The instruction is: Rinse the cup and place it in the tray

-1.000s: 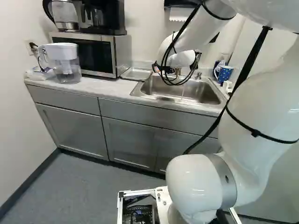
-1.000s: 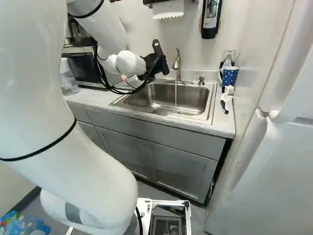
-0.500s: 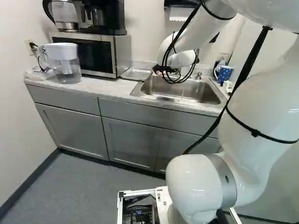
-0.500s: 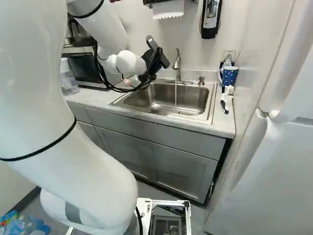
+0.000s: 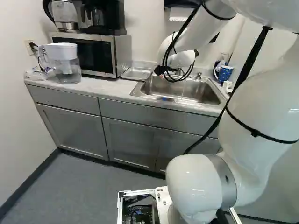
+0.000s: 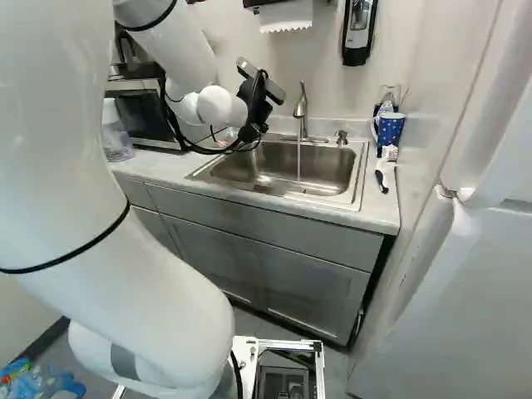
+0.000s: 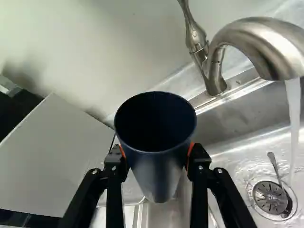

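Since half a second ago, the gripper has turned at the end of the arm, and the dark blue cup turned with it. The base has not moved.

At the left of the left base view is the microwave, up on the desk. Next comes the flat metal tray, between the microwave and the sink. The cup is not in it, so that job is left to do.

Then comes the gripper, pinching the cup from two sides with its orange pads. The cup is up in the air near the tap. Picking it up is done.

Water runs from the tap into the sink, well apart from the cup. I can't tell if the cup is wet, so the rinse may be done or may be next. If it's done, I think only the trip to the tray and letting go are left, then the water could be shut off. At the far right stands a spotty blue mug.
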Robot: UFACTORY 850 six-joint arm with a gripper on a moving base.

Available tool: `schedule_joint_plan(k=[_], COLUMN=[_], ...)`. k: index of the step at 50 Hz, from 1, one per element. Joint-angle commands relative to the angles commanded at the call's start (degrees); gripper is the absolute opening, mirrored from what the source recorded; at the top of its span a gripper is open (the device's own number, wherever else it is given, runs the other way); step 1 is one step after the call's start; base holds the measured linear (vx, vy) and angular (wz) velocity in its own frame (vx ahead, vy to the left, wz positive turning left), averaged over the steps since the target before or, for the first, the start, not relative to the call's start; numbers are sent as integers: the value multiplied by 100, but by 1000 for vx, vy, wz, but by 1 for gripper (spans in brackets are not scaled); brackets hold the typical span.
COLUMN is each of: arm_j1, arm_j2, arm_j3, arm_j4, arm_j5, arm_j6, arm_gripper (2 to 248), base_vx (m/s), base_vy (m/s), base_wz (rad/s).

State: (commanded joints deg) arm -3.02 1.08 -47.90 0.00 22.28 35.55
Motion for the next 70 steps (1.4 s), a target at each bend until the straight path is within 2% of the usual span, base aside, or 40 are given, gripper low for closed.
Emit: schedule_joint_plan(k=[41,61,70], arm_j1=[0,2,83], arm_j2=[0,-2,-100], arm_j3=[0,-2,-158], arm_j4=[0,0,0], arm_j5=[0,0,0], arm_j6=[-2468,-2468,-2468], arm_gripper=[126,126,126], base_vx=[0,0,0], base_vy=[0,0,0], base_wz=[0,0,0])
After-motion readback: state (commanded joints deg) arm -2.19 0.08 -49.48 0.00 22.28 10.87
